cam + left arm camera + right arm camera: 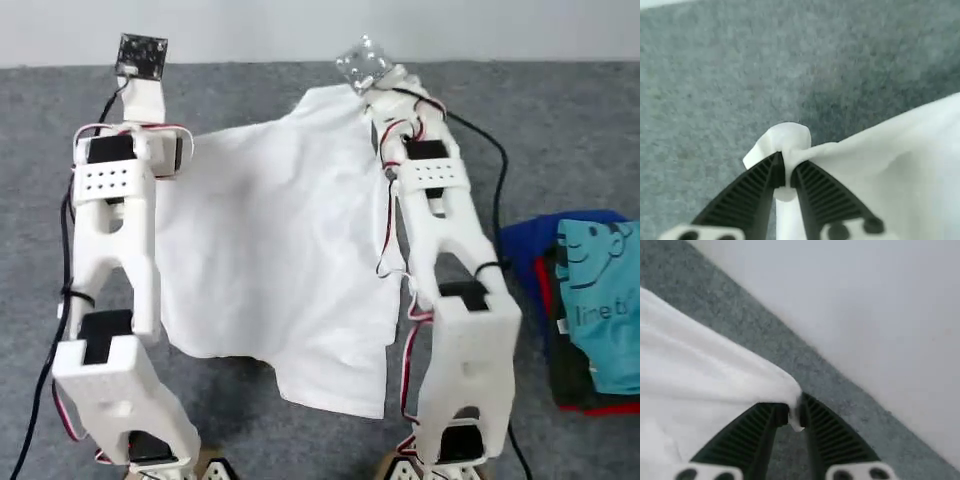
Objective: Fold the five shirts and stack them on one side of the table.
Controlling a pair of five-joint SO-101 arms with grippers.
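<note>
High view: you have the white shirt (270,240) spread on the grey table (560,130) between your two arms. Your left arm (110,260) stands at one far corner and your right arm (450,250) at the other, close to the wall. A stack of folded shirts (590,310), teal on top, sits well apart from the white shirt, at the table's right side.

Left wrist view: your left jaws are narrow, pinched on a bunched corner of the white shirt (880,165). Grey table (740,75) lies beyond.

Right wrist view: your right jaws are narrow, clamped on the shirt's edge (700,365), with a bit of cloth poking past the tips. Table (830,375) and a pale wall (865,300) lie behind.
</note>
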